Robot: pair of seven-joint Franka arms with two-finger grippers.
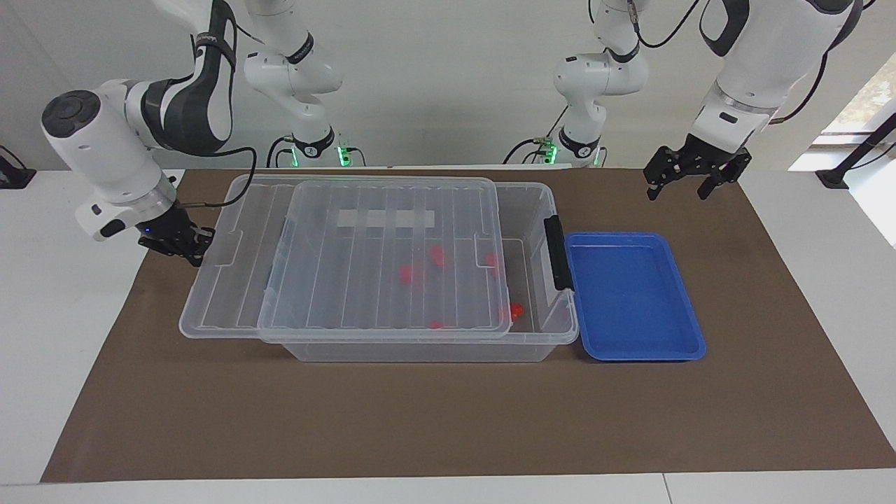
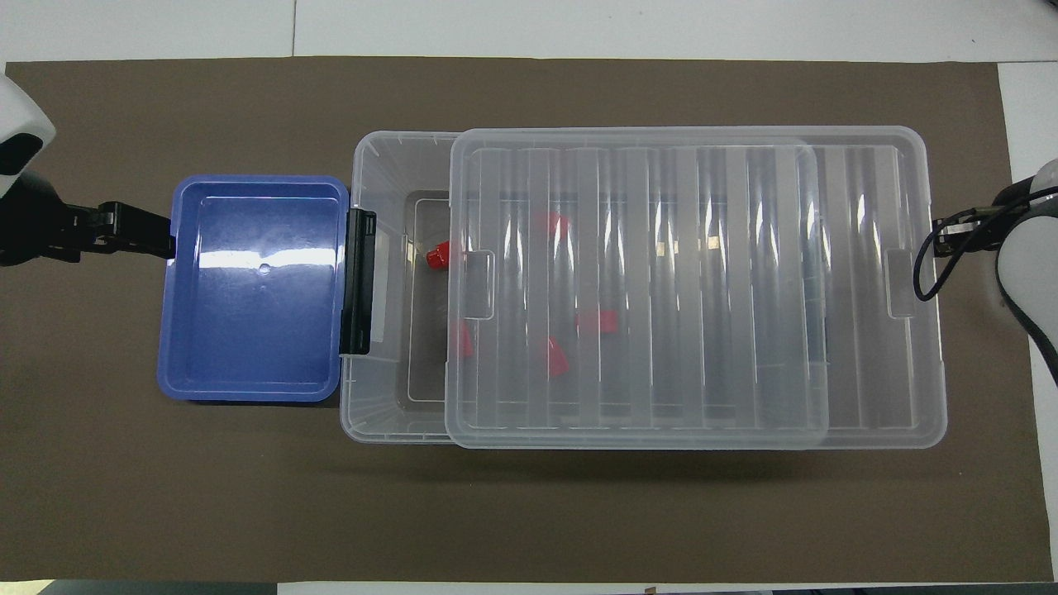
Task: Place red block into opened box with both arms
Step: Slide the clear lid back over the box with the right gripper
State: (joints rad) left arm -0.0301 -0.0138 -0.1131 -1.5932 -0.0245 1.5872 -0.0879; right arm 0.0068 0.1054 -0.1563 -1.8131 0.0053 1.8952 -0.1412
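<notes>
Sat on the brown-covered tabletop [image 1: 448, 420]: large clear plastic box [image 1: 539, 210], ribbed transparent lid [image 1: 392, 266] slid across most of its opening, overhanging toward the right arm's end. Lay inside on the box floor: small red plastic blocks [image 2: 438, 254], one partly uncovered, the rest blurred under the lid. Stood just beside the box's black clip handle [image 1: 554, 252]: shallow blue tray [image 1: 633, 297]. Pressed at the lid's overhanging edge: right claw [image 1: 183, 241], tips together. Hung over bare tabletop near the tray: left claw [image 1: 689, 178], fingers apart, holding nothing.
</notes>
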